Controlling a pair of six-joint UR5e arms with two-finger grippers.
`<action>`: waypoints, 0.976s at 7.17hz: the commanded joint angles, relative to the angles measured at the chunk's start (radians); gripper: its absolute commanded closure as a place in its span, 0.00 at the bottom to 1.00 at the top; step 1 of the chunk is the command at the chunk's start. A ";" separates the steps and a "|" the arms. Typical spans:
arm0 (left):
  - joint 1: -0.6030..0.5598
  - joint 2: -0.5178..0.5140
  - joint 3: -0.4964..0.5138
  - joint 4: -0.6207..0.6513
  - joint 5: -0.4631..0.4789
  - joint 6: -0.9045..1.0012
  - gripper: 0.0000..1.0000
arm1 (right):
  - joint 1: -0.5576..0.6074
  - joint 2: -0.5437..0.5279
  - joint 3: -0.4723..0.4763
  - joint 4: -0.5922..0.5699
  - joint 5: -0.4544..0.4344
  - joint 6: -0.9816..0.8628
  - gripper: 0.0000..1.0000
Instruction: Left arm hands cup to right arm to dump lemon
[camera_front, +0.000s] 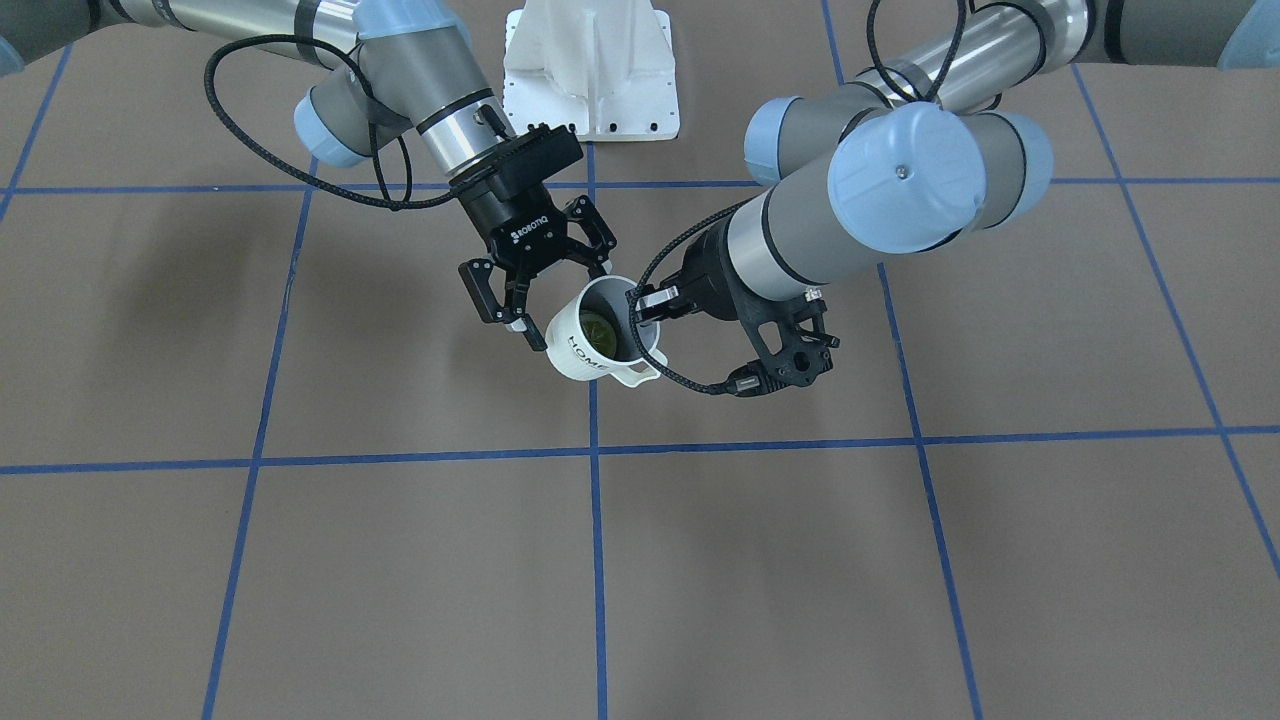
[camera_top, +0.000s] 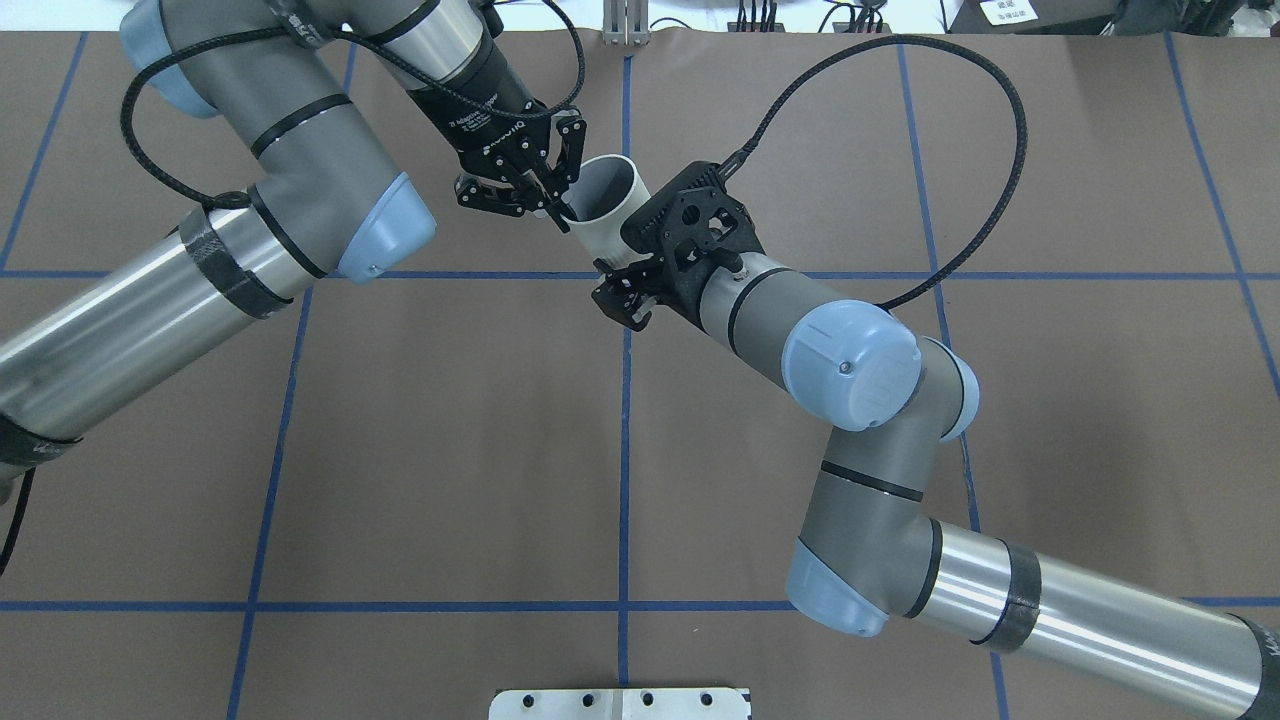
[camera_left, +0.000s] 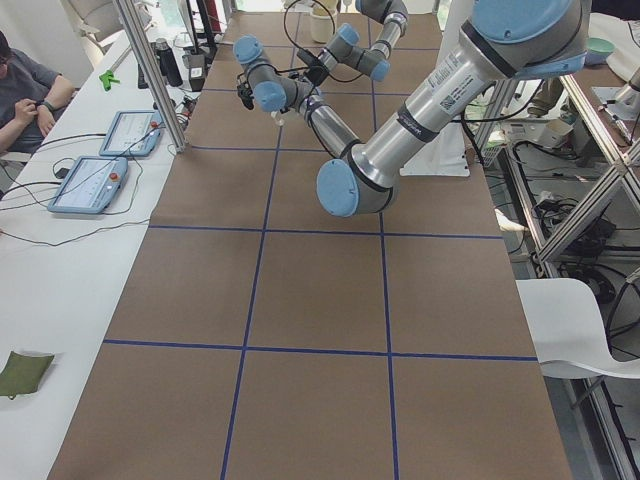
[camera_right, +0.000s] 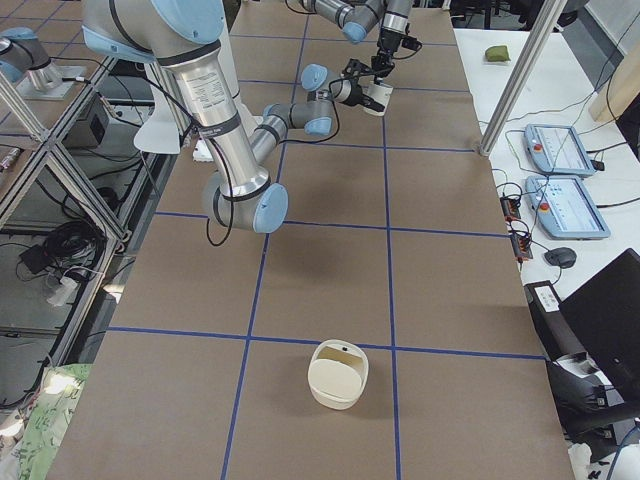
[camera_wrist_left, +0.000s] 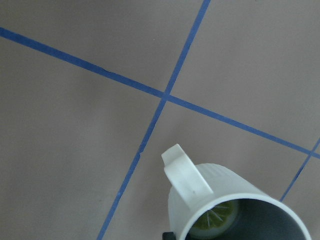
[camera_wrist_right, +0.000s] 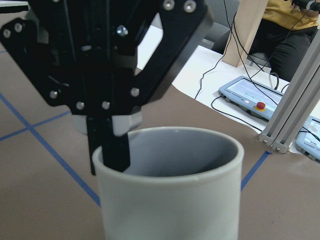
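Note:
The white "HOME" cup (camera_front: 585, 345) hangs tilted in the air over the table's middle, with the yellow-green lemon (camera_front: 598, 332) lying in its dark inside. My left gripper (camera_front: 648, 305) is shut on the cup's rim, one finger inside; the overhead view (camera_top: 556, 205) shows the same. The left wrist view shows the cup (camera_wrist_left: 220, 200), its handle and the lemon (camera_wrist_left: 217, 224) from above. My right gripper (camera_front: 565, 305) is open, its jaws straddling the cup's body from the robot's side. The right wrist view shows the cup (camera_wrist_right: 170, 195) close in front and the left gripper's finger (camera_wrist_right: 111, 150) on its rim.
The white robot base plate (camera_front: 590, 70) is at the table's robot side. A cream lidded container (camera_right: 338, 375) stands on the table near the right end. Operator tablets (camera_right: 560, 150) lie on a side table. Blue tape lines (camera_front: 596, 520) cross the brown tabletop.

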 joint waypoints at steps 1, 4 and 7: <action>0.002 0.000 -0.014 0.000 -0.007 0.000 1.00 | 0.000 0.000 -0.005 0.002 0.000 0.000 0.00; 0.013 0.002 -0.027 0.000 -0.007 0.000 1.00 | 0.000 0.001 -0.009 0.003 0.001 0.002 0.01; 0.019 0.003 -0.047 -0.003 -0.007 0.000 0.96 | 0.000 0.010 0.003 -0.006 0.006 0.017 0.65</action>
